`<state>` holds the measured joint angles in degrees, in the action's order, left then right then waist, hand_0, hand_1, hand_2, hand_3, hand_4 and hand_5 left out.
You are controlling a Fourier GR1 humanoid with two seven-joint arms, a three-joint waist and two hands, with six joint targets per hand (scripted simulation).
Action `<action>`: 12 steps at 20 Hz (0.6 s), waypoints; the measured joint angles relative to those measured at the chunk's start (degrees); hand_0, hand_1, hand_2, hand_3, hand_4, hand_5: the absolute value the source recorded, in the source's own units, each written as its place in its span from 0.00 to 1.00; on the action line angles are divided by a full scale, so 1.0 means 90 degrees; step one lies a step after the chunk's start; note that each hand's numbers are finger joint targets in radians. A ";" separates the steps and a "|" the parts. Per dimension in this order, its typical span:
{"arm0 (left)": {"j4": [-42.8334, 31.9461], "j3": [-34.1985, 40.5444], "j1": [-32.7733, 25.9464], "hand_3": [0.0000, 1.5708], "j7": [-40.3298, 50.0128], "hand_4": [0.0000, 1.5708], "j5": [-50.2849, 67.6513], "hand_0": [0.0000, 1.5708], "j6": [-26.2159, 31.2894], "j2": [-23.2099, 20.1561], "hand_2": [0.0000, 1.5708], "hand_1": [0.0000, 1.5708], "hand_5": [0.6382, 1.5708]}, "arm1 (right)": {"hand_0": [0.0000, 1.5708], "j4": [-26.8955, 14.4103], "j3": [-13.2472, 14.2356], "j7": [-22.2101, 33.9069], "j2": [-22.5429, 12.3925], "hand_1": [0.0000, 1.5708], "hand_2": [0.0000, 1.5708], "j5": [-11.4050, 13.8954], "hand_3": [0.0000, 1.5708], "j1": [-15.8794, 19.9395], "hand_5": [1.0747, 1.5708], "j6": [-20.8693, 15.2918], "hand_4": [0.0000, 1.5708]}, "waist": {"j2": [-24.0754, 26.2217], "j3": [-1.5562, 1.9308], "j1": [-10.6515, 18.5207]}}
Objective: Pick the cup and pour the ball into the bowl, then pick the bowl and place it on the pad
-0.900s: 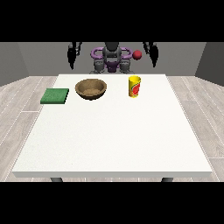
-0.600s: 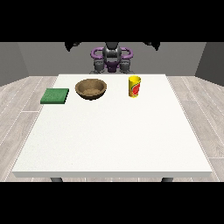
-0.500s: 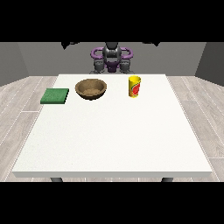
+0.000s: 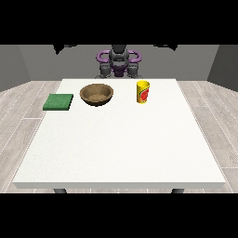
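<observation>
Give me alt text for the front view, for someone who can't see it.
A white table holds a green pad, a wooden bowl and a yellow cup in a row near the robot at its far edge.

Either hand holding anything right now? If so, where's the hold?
Nothing held. The cup, bowl and pad sit untouched on the table; the hands barely show at the top edge.

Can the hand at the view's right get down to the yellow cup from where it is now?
Probably yes. The hand at the view's right is raised at the view's top edge, and the yellow cup with red markings stands apart from the brown wooden bowl.
</observation>
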<state>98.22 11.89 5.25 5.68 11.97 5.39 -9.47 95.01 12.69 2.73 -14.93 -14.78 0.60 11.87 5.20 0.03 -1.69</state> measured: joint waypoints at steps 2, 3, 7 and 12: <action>-0.0238 0.0076 0.0175 0.00 -0.0338 0.00 -0.0049 0.00 -0.0004 0.0000 0.00 0.00 0.96 | 0.00 -0.0041 -0.0007 -0.0199 0.0064 0.00 0.00 0.0007 0.00 0.0073 1.00 0.0053 0.00 | -0.0283 -0.0002 -0.0083; -0.0375 0.0128 0.0201 0.00 -0.0542 0.00 -0.0040 0.00 0.0063 -0.0020 0.00 0.00 0.95 | 0.00 -0.0098 0.0050 -0.0287 0.0041 0.00 0.00 -0.0021 0.00 0.0098 1.00 0.0113 0.00 | -0.0390 -0.0003 -0.0092; -0.0842 0.0080 0.0304 0.00 -0.1272 0.00 -0.0247 0.00 0.0062 0.0114 0.00 0.00 0.95 | 0.00 -0.0350 -0.0015 -0.0780 0.0210 0.00 0.00 0.0182 0.00 0.0173 1.00 0.0138 0.00 | -0.0792 -0.0004 -0.0093; -0.1832 0.0090 0.0510 0.00 -0.2379 0.00 -0.0579 0.00 -0.0058 0.0277 0.00 0.00 0.94 | 0.00 -0.0380 -0.0147 -0.0969 0.0312 0.00 0.00 0.0390 0.00 0.0323 1.00 0.0105 0.00 | -0.1165 -0.0005 -0.0265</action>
<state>81.74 12.71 9.84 -15.74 6.76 4.86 -6.97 91.59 11.37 -5.99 -12.12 -11.27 3.51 12.81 -5.29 -0.01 -4.08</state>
